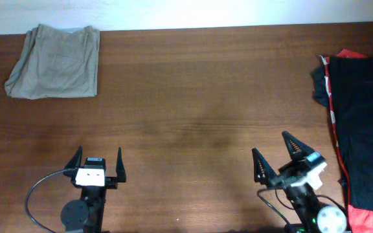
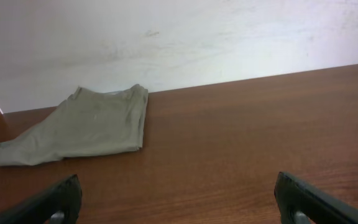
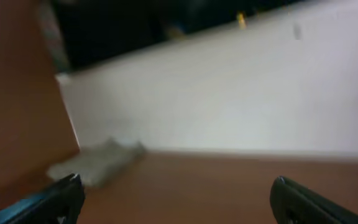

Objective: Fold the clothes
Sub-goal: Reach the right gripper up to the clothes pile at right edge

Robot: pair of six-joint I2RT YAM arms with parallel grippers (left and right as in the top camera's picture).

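Observation:
Folded khaki-beige trousers (image 1: 56, 63) lie at the table's far left corner; they also show in the left wrist view (image 2: 79, 127) and blurred in the right wrist view (image 3: 98, 163). A pile of black clothes (image 1: 364, 129) with red cloth (image 1: 368, 219) under it lies along the right edge. My left gripper (image 1: 98, 160) is open and empty near the front edge, far from the trousers. My right gripper (image 1: 272, 147) is open and empty, just left of the black pile and angled left.
The brown wooden table (image 1: 193, 97) runs between the two piles. A white wall (image 2: 179, 37) stands behind the far edge. A cable (image 1: 37, 194) loops beside the left arm's base.

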